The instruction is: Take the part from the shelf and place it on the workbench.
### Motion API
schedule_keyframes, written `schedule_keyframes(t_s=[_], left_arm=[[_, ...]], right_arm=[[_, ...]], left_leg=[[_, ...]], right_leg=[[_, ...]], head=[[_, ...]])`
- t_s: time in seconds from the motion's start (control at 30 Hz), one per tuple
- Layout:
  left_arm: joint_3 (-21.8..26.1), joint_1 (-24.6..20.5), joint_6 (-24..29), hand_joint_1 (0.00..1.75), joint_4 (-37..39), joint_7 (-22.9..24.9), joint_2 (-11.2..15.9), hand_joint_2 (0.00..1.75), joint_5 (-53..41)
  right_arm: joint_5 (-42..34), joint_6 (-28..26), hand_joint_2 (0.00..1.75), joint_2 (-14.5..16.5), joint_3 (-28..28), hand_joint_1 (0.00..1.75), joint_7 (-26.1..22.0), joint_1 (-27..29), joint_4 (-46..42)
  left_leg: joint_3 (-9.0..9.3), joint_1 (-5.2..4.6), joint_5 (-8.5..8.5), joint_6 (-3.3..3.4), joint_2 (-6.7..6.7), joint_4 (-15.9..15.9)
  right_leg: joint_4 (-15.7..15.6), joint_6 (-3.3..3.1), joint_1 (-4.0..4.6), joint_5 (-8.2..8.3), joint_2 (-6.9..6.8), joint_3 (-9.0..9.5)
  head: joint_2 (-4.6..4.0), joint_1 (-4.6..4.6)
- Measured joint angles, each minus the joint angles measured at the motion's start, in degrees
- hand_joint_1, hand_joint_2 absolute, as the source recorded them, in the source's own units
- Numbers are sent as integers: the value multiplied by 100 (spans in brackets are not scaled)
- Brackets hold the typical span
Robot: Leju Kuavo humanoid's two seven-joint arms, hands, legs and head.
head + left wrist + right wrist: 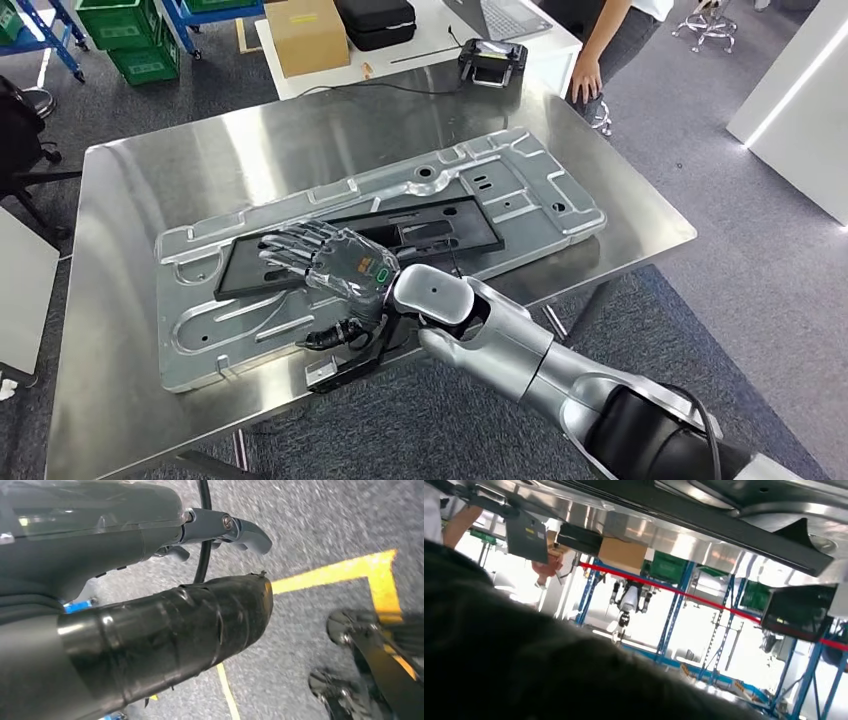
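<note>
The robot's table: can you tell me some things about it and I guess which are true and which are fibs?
1. A big silver metal plate lies flat on the shiny workbench. True.
2. A long black part lies on top of the silver plate. True.
3. The right hand is over the floor, away from the workbench. False: its fingers are spread over the black part on the plate.
4. A cardboard box sits on the silver plate. False: it sits on the white table behind the workbench.
5. A person stands by the far corner of the workbench. True.
6. The left hand holds the black part. False: it hangs over grey floor with a yellow line.
</note>
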Motion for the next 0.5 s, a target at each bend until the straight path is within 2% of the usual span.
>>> schedule_keyframes(t_s=[0.07,0.1,0.13,0.2,0.23,0.27,0.3,0.33,0.4,0.43,0.47,0.5], left_arm=[[-11,18,3,0,9,-3,-9,0,-1],[-15,26,6,0,13,-3,-13,0,-1],[-17,32,11,0,16,-4,-16,0,-3],[-24,27,58,0,19,-19,-22,0,-17],[-30,23,94,0,20,-28,-25,0,-30],[-39,20,136,0,21,-39,-28,0,-49],[-55,19,176,0,21,-46,-34,0,-68],[-78,17,213,0,21,-54,-40,0,-91],[-129,3,277,0,22,-75,-47,0,-129],[-151,-9,305,0,22,-87,-50,0,-147],[-173,-23,334,0,23,-97,-53,0,-166],[-196,-35,366,0,23,-103,-56,0,-183]], right_arm=[[-32,16,0,-58,55,0,10,71,-197],[-40,20,0,-78,78,0,11,90,-273],[-50,19,0,-93,95,0,13,106,-338],[-54,-1,0,-133,119,0,34,169,-442],[-46,-20,0,-163,127,0,52,227,-484],[-30,-44,0,-202,134,0,76,304,-527],[-8,-69,0,-246,143,0,99,390,-574],[16,-101,0,-295,151,0,119,480,-628],[61,-182,0,-395,163,0,154,656,-744],[77,-231,0,-453,165,0,167,747,-796],[89,-276,0,-510,167,0,176,845,-845],[97,-315,0,-572,170,0,183,954,-891]], left_leg=[[-24,26,15,-89,-7,0],[-68,36,-92,-122,-5,88],[-148,43,-293,-145,-2,290],[-370,49,-851,-172,5,996],[-447,49,-1064,-180,5,1340],[-438,48,-1178,-181,5,1532],[-310,48,-1190,-174,5,1506],[-60,47,-1118,-159,5,1254],[562,28,-945,-106,2,450],[755,9,-889,-71,-5,151],[838,-12,-866,-35,-11,-7],[828,-35,-846,0,-16,-39]], right_leg=[[-14,-105,1,81,-8,-40],[-32,-160,-5,137,-15,-69],[-50,-206,-13,197,-21,-112],[-57,-252,-1,303,-26,-230],[-53,-255,11,352,-30,-299],[-47,-254,22,397,-36,-366],[-38,-248,29,439,-40,-429],[-26,-238,33,478,-44,-486],[-8,-197,43,553,-47,-565],[-10,-165,45,590,-51,-585],[-20,-126,45,627,-57,-592],[-44,-83,43,668,-64,-588]], head=[[-1,-1],[0,-1],[0,-2],[0,-3],[0,-3],[-1,-2],[-1,-3],[-1,-3],[-1,-5],[-1,-4],[0,-3],[0,-2]])
